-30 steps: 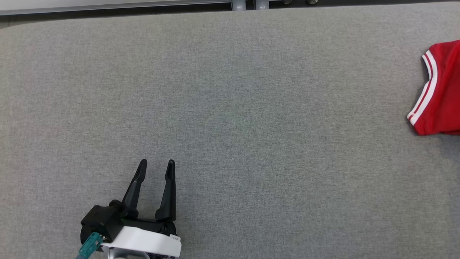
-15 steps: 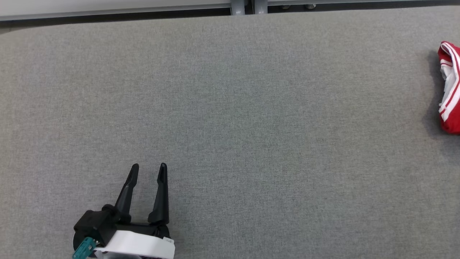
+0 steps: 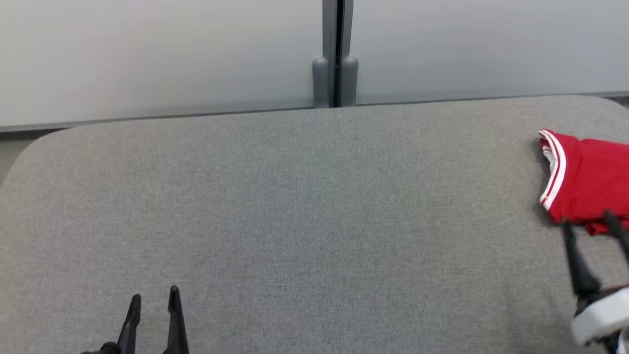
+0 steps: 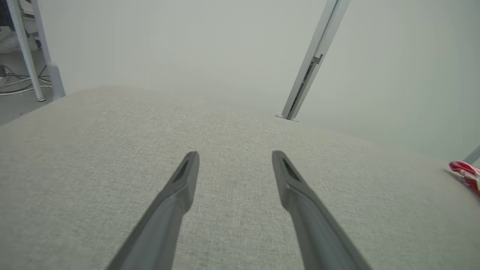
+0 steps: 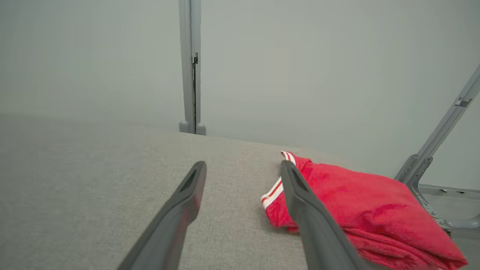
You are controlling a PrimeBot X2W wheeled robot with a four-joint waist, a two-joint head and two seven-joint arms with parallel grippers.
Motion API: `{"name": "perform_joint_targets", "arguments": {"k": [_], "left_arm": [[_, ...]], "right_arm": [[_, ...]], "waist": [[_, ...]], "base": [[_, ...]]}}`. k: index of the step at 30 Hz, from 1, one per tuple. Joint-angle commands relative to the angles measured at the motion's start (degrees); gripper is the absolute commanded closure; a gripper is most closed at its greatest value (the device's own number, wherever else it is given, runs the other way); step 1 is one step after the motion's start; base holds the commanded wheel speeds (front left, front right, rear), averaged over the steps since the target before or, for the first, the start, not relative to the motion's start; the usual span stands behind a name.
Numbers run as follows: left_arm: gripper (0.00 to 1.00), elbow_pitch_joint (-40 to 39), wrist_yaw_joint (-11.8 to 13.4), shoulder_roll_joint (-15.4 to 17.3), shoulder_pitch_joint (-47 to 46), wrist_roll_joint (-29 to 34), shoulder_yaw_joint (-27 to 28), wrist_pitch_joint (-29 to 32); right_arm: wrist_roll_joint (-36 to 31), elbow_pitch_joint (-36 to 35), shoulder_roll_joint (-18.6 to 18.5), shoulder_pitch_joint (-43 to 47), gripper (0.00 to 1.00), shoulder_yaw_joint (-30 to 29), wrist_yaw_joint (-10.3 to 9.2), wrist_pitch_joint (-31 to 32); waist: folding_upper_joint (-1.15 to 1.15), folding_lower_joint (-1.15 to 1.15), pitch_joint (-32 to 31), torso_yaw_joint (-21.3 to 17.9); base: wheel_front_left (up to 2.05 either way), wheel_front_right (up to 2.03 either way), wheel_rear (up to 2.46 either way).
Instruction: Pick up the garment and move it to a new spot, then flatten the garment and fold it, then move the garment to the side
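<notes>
The garment (image 3: pixel 587 177) is red with white stripes on a hem. It lies folded in a compact pile at the far right of the grey table (image 3: pixel 314 206). My right gripper (image 3: pixel 588 221) stands open just in front of the garment's near edge, holding nothing. In the right wrist view, the garment (image 5: pixel 356 198) lies past the right finger of the right gripper (image 5: pixel 243 164). My left gripper (image 3: pixel 155 293) is open and empty over bare cloth at the near left. The left wrist view shows the left gripper (image 4: pixel 235 153) and a sliver of the garment (image 4: pixel 465 172) at the right edge.
Pale wall panels with a grey post (image 3: pixel 334 73) stand right behind the table's far edge. A metal frame strut (image 5: pixel 431 165) rises beyond the table's right end, close to the garment. A stand leg (image 4: pixel 37 56) and cables are off the far left corner.
The head camera has tilted up, so the wall and the table's far edge now show. The right gripper has come into view, open, at the garment, which lies flatter than half a second ago.
</notes>
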Motion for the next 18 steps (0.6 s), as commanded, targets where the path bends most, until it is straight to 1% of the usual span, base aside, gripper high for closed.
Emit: {"name": "perform_joint_targets", "arguments": {"k": [1, 4, 6, 7, 8, 10, 12, 16, 18], "left_arm": [[0.00, -0.2, 1.0, 0.2, 1.5, 1.3, 1.1, 0.0], [0.00, -0.3, 1.8, 0.2, 3.1, 2.6, 2.2, 0.0], [0.00, 0.2, 1.4, 0.2, 3.8, 2.9, 2.8, 0.0], [0.00, 0.6, 1.5, 0.2, 3.9, 3.2, 3.0, 0.0], [0.00, 0.8, 1.2, 0.2, 3.9, 3.3, 3.2, 0.0], [0.00, 1.1, 0.7, 0.2, 4.1, 3.2, 3.5, 0.0], [0.00, 1.3, 0.9, 0.3, 4.2, 3.1, 4.2, 0.0], [0.00, 1.3, 1.3, 0.2, 4.1, 2.6, 4.7, 0.0], [0.00, 1.3, 1.0, 0.2, 4.0, 2.6, 4.4, 0.0]], "right_arm": [[-3.9, -0.7, 1.9, 3.7, 0.00, 0.5, -0.02, -2.6], [-8.9, -1.0, 9.2, 9.5, 0.00, -0.6, -0.02, -6.5], [-12.4, -1.2, 12.6, 12.2, 0.00, -1.8, -0.02, -7.8], [-13.9, -1.6, 14.1, 13.3, 0.00, -1.5, -0.02, -8.2], [-14.2, -1.8, 15.5, 14.3, 0.00, -1.9, -0.02, -8.3], [-15.8, -3.3, 16.7, 15.5, 0.00, -2.2, -0.02, -8.6], [-16.0, -4.4, 17.7, 16.9, 0.00, -2.7, -0.02, -8.5], [-16.4, -5.6, 18.4, 18.3, 0.00, -2.8, -0.02, -8.6], [-16.4, -5.6, 18.6, 18.5, 0.00, -3.0, -0.02, -8.6]], "waist": [[0.00, 0.00, -4.3, 0.0], [0.00, 0.00, -5.4, -0.1], [0.00, 0.00, -5.8, 0.0], [0.00, 0.00, -6.0, 0.1], [0.00, 0.00, -6.1, 0.2], [0.00, 0.00, -6.4, 0.4], [0.00, 0.00, -6.5, 0.5], [0.00, 0.00, -6.6, 1.0], [0.00, 0.00, -6.6, 1.5]], "base": [[0.00, 0.00, 0.00], [0.00, 0.00, 0.00], [0.00, 0.00, 0.00], [0.00, 0.00, 0.00], [0.00, 0.00, 0.00], [0.00, 0.00, 0.00], [0.00, 0.00, 0.00], [0.00, 0.00, 0.00], [0.00, 0.00, 0.00]]}}
